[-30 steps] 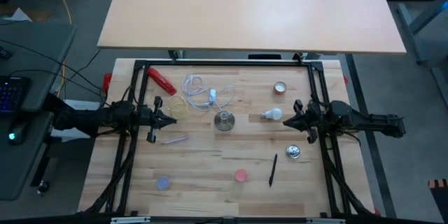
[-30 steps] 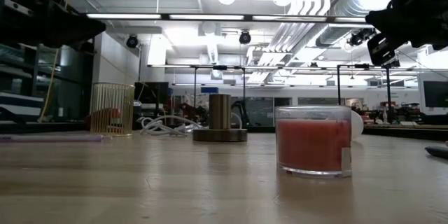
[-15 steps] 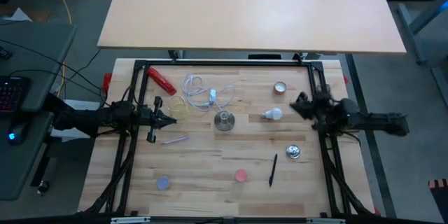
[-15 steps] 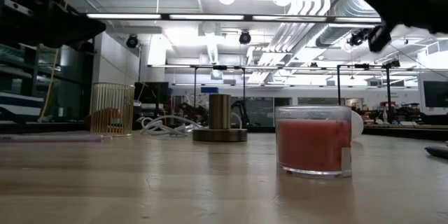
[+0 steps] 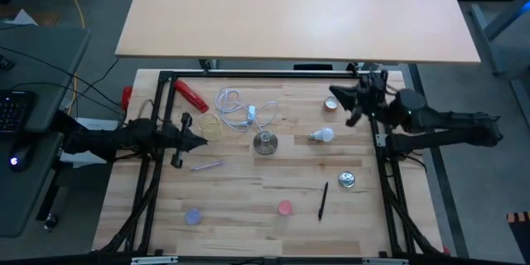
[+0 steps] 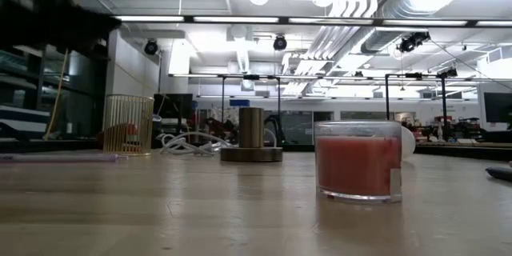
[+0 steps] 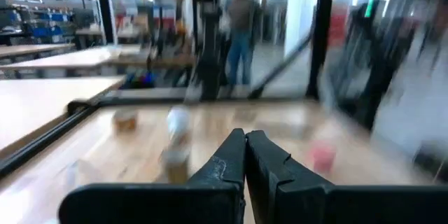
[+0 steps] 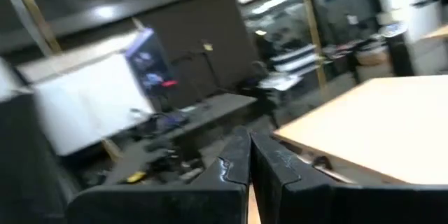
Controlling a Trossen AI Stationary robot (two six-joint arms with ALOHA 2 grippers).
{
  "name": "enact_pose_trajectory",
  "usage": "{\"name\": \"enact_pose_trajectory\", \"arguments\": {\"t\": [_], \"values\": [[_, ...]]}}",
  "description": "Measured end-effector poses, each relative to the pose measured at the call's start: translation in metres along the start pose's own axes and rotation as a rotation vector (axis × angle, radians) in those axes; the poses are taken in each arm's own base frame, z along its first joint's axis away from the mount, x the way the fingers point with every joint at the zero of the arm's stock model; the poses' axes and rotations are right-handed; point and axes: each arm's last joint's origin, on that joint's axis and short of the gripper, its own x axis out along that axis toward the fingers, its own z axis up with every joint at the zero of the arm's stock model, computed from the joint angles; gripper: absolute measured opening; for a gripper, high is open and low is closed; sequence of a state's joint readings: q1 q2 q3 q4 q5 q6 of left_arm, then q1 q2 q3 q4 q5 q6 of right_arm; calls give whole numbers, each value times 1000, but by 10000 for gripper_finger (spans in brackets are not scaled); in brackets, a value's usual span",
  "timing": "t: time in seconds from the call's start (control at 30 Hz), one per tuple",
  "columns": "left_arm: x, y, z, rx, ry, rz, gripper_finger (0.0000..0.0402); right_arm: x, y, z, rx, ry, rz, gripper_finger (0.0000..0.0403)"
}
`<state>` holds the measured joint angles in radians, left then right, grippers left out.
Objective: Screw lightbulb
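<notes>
The white lightbulb (image 5: 323, 136) lies on its side on the wooden table, right of the middle. In the low view only its globe edge (image 6: 407, 142) shows behind a red jar. It is blurred in the left wrist view (image 7: 178, 120). The grey round socket stand (image 5: 265, 143) stands upright at mid-table, also in the low view (image 6: 251, 136). My left gripper (image 5: 204, 141) is shut and empty, left of the stand, and its shut fingertips show in the left wrist view (image 7: 246, 137). My right gripper (image 5: 333, 93) is shut and empty, raised near the far right corner, its shut fingertips in the right wrist view (image 8: 249, 137).
A red candle jar (image 5: 285, 208) stands near the front, a silver disc (image 5: 347, 180) and a black pen (image 5: 323, 200) at the right. A small round tin (image 5: 331, 104), white cable (image 5: 240, 112), red tool (image 5: 190, 93) and wire cup (image 5: 211, 127) lie farther back.
My right gripper has risen from beside the lightbulb and gone toward the table's far edge, turning as it went; it stays shut and empty. The lightbulb and the socket stand have not moved.
</notes>
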<state>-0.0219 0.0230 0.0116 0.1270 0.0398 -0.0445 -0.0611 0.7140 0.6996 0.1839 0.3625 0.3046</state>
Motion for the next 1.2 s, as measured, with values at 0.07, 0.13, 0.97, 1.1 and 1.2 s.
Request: {"name": "enact_pose_trajectory", "arguments": {"t": [0.07, 0.13, 0.97, 1.1, 1.2], "values": [[-1, 0, 14, -123, -148, -8, 0, 8, 6, 16, -18, 38, -29, 0], [-5, 0, 31, -263, -332, -8, 0, 12, 10, 28, -31, 85, -54, 0], [90, 34, 134, -349, 250, 506, 247, 40, -22, -79, -328, 1628, -48, 274], [102, 38, 141, -287, 297, 571, 263, 41, -32, -102, -494, 1648, 2, 290], [103, 38, 145, -251, 353, 606, 264, 40, -39, -116, -556, 1626, 20, 291]]}}
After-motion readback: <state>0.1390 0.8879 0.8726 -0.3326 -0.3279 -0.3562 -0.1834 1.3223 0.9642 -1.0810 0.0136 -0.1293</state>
